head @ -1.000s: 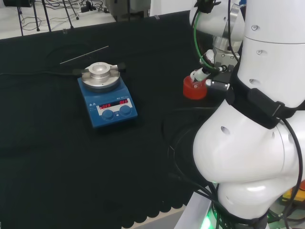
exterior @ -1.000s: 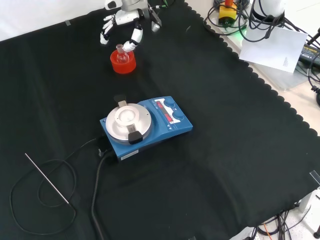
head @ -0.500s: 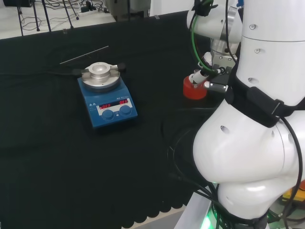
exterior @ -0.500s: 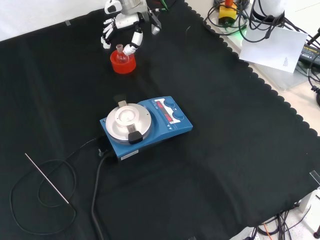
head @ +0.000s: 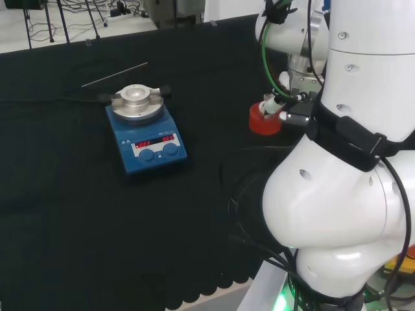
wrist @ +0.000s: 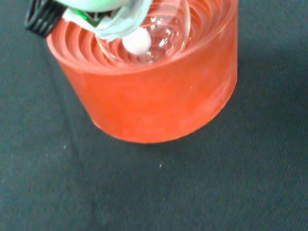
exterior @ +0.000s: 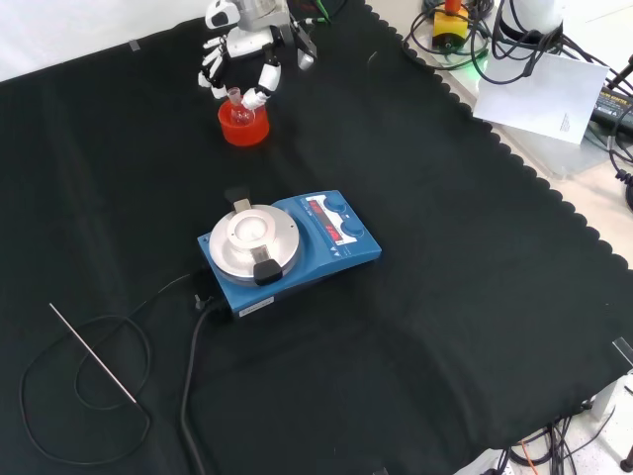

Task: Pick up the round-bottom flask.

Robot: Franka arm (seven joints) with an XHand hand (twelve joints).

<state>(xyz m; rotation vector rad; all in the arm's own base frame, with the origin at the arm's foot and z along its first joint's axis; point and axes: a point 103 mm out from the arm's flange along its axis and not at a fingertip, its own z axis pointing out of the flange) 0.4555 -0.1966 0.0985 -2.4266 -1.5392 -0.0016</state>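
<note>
hand (exterior: 242, 45) – fingers (exterior: 263, 81) spread, not closed on anything | round-bottom flask (exterior: 237, 102) – sits in the red ribbed stand (exterior: 243, 126), its neck just under and between the fingertips | hotplate stirrer (exterior: 289, 248) – well away from the fingers

Hand (exterior: 244, 61) dropped and closed in on the round-bottom flask (exterior: 237, 100) over the last second, front view. Fingers (exterior: 263, 81) went from spread around the neck to bracketing it more closely, possibly touching; contact is unclear.
</note>
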